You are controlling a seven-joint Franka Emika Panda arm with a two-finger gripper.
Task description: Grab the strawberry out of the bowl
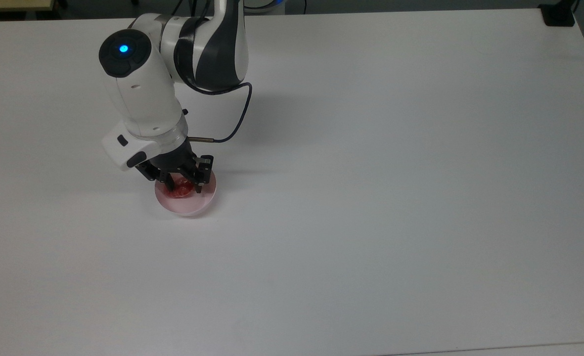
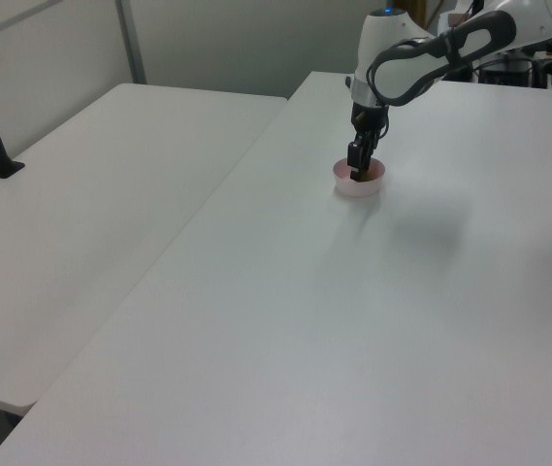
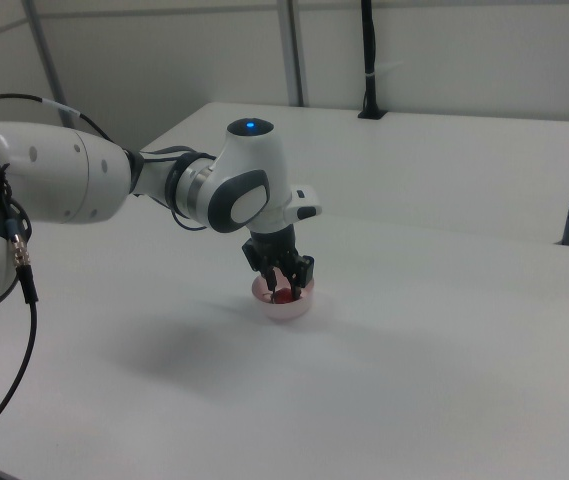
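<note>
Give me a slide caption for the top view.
Panda arm's open gripper reaches into the pink bowl, fingers straddling the strawberry on a white table.

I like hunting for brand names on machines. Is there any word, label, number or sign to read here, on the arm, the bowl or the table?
None: no readable text on the arm, the gripper, the bowl, the strawberry or the table.
A blue light glows on the arm; it is no letter or number.

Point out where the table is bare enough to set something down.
Most of the table is bare: everything to the top view's right of the bowl, and the wide strip below it. The crowded spot is the bowl, where the tool straddles the strawberry.
</note>
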